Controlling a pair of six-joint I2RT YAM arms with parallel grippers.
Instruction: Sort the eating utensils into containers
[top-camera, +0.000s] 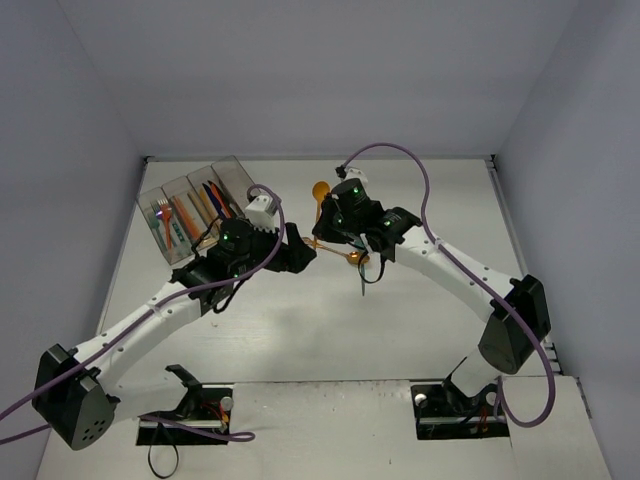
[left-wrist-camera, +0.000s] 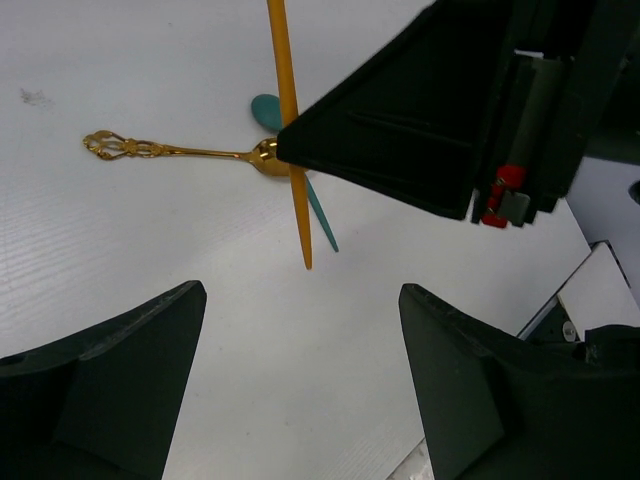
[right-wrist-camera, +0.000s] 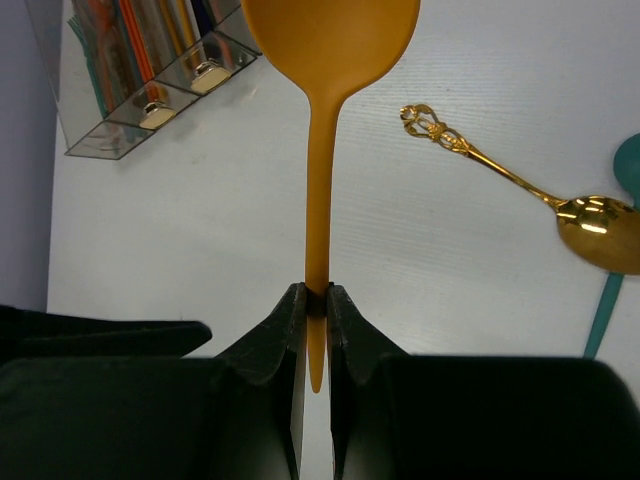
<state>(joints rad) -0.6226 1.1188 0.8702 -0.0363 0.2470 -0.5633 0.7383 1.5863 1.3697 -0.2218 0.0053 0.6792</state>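
Observation:
My right gripper is shut on the lower handle of an orange spoon and holds it above the table, bowl pointing away. In the top view the spoon's bowl sticks out past the right gripper. A gold spoon and a teal utensil lie on the table beneath, crossing each other. My left gripper is open and empty, just left of the right gripper; it sees the orange handle, the gold spoon and the teal utensil. The containers hold several utensils.
The tray of clear bins stands at the back left of the table, its tan labels facing the arms. The two arms meet near the table's middle. Cables loop over both arms. The table's near edge shows in the left wrist view.

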